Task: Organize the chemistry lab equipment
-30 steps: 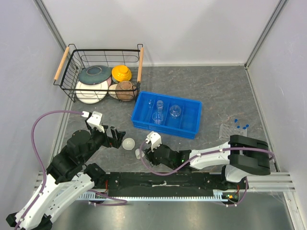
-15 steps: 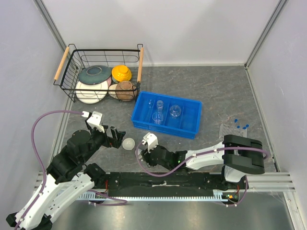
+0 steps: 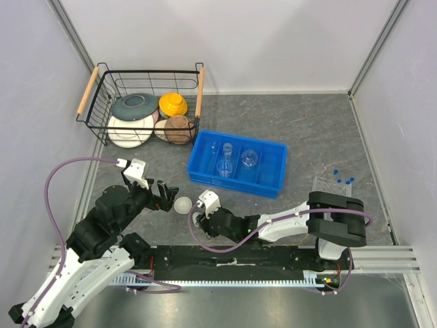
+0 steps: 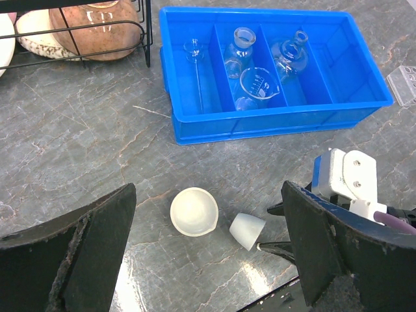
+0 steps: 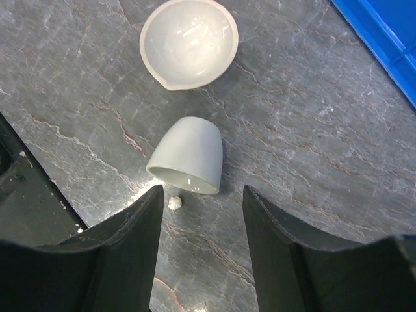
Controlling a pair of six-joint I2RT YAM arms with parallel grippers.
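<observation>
Glassware (image 4: 259,84) stands in the blue tray (image 4: 279,123): flasks and a small beaker, set in its compartments. White cup (image 5: 188,156) lies on its side on the table in front of the tray's left end, mouth facing the right gripper (image 5: 203,195). White dish (image 5: 189,43) sits upright just beside the cup, not touching it, also in front of the tray's left end. Right gripper is low at the cup's mouth, jaws partly apart with a finger on either side of the rim, gripping nothing. Left gripper (image 4: 208,188) hangs on the dish's side away from the tray, jaws at their widest and empty. Clear rack (image 3: 326,184) lies right of the tray. Wire basket (image 3: 88,90) of bowls and plates stands beyond the tray's left end
</observation>
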